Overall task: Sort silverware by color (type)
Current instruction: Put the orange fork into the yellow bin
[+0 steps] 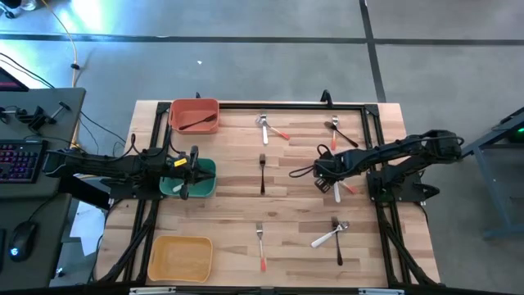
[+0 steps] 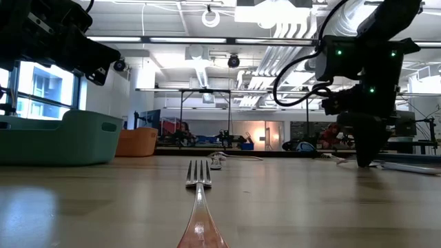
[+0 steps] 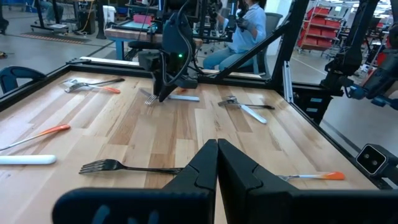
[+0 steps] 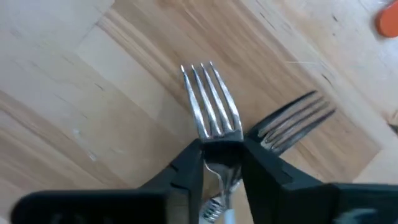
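Right gripper [image 4: 222, 163] is closing its fingers on the neck of the silver fork [image 4: 211, 99] on the table, tines pointing straight ahead of it, left arm parked well away at the teal bin [image 1: 201, 184]

From my remote station, the silver fork [image 4: 211, 102] in the right gripper [image 4: 222, 163] lost its handle behind the fingers. A second fork [image 4: 292, 127] lay half hidden beside it. The orange-handled fork [image 2: 200, 207] ran off the low view's bottom edge.
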